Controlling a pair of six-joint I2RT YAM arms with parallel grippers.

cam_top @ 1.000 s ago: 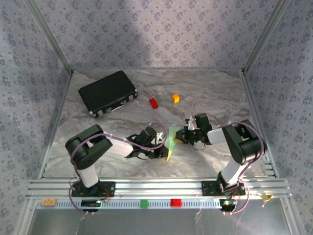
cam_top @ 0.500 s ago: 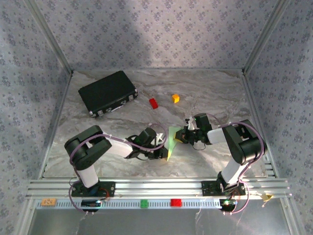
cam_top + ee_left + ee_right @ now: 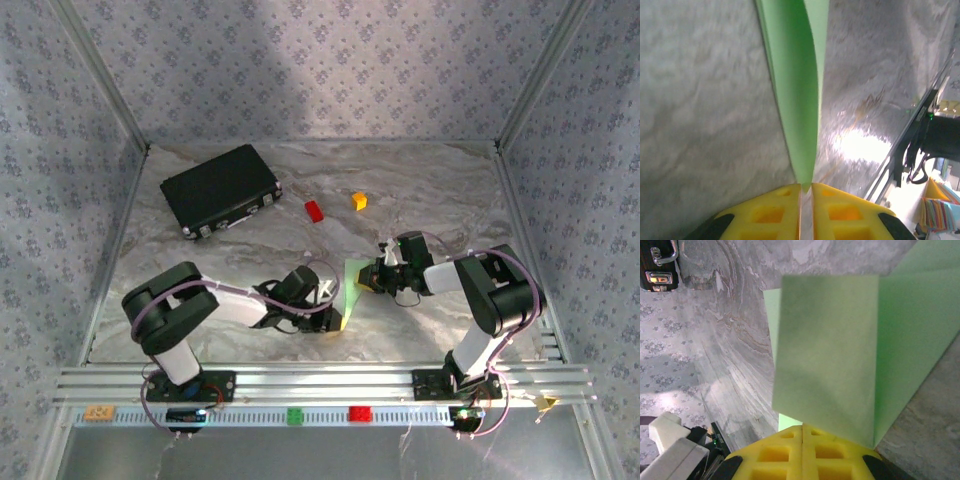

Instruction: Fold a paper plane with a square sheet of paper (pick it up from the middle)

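The sheet of paper (image 3: 350,285) is standing up off the table (image 3: 430,190) near the front middle, hanging between the two arms. It is already carrying at least one fold. In the left wrist view the sheet of paper (image 3: 797,100) is showing as a narrow doubled strip. Its layers are bowing a little apart, and it is tapering down into the slit between the yellow pads. In the right wrist view a broad flap of the sheet of paper (image 3: 825,350) is rising from the pads, with another layer spreading behind it to the right.

The left pincer (image 3: 336,318) is opening at the near tip of the sheet. In its own view the left pincer (image 3: 806,189) is showing its pads almost touching, with just a thin pale line between them. The right pincer (image 3: 366,284) is closed tight on the far edge, and in its own view the right pincer (image 3: 803,432) is showing no gap.

I am judging that the arms are working on a long fold, with the plane not yet finished. To do this step well, both arms should be pulling the sheet gently taut, so that the bowed layers come together and the edges line up before any pressing. The left grip is holding very little paper, so a twist or a quick pull could slip it out or make a false crease.

The black case (image 3: 220,190), the red block (image 3: 314,210) and the orange block (image 3: 359,200) are lying well apart, toward the far side.
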